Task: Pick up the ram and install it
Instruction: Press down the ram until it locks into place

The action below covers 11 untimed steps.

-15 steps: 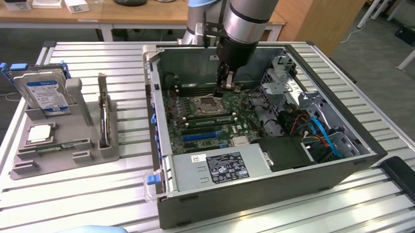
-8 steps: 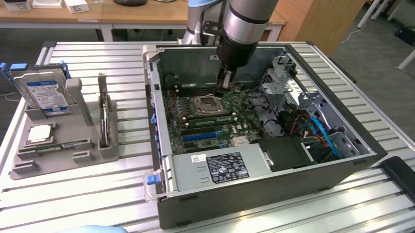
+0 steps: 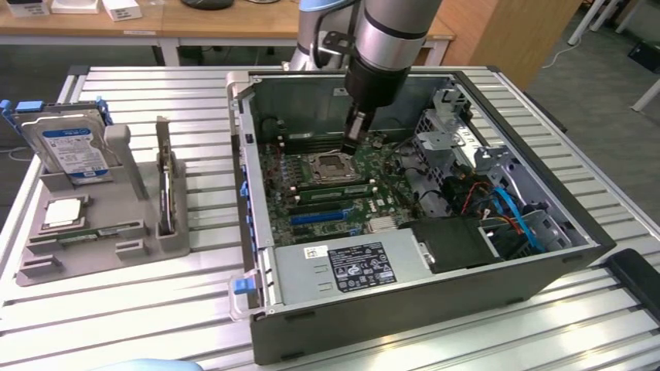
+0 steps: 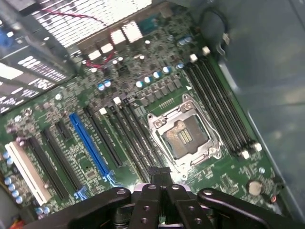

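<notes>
Slatted metal desk [image 3: 154, 309] underneath all, with wooden furniture beyond. On it, an open computer case [image 3: 413, 309] lying on its side and, at the exterior view's left, a grey holder [image 3: 154, 247].

Inside the case, low over the motherboard [image 4: 143, 86]: the tool [image 3: 352, 147], pointing straight down, just beside the open processor socket [image 4: 185, 136]. Jaws together, clamped on nothing (only a short dark bar at its tip in the wrist view).

In the holder's front row, lying flat: what looks like the ram [image 3: 88, 233], a narrow green stick, long axis running across the exterior view. Well apart from the tool, off toward the exterior view's left, outside the case.

Around the ram: a blue-labelled hard drive [image 3: 74, 147] standing upright at the back of the holder, a square processor chip [image 3: 64, 210] just behind the stick, a tall upright card [image 3: 163, 185] at the holder's right edge.

Between stick and tool: that card and the case's raised side wall [image 3: 246, 193].

Flanking the socket: long black memory slots [image 4: 131, 138], with a matching bank [image 4: 219, 109] on the far side, a green memory stick sitting in the near bank.
</notes>
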Each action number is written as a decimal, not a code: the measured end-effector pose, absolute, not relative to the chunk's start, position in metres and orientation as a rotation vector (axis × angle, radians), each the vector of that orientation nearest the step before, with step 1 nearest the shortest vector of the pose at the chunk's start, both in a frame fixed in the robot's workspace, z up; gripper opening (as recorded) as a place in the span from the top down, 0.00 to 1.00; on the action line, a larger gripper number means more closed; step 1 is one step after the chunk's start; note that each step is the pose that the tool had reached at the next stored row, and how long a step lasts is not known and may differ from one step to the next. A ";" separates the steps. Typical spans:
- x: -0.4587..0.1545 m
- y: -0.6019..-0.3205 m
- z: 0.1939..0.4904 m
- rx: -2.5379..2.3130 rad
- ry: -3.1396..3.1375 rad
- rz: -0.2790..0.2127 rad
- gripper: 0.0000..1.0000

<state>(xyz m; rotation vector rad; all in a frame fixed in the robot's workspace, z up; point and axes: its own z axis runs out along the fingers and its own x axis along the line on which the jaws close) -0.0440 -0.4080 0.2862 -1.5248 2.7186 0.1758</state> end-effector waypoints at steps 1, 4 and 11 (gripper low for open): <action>-0.044 -0.408 0.286 -1.502 2.731 0.175 0.90; -0.044 -0.408 0.286 -1.431 2.765 0.174 0.90; -0.044 -0.408 0.286 -1.281 2.833 0.167 0.90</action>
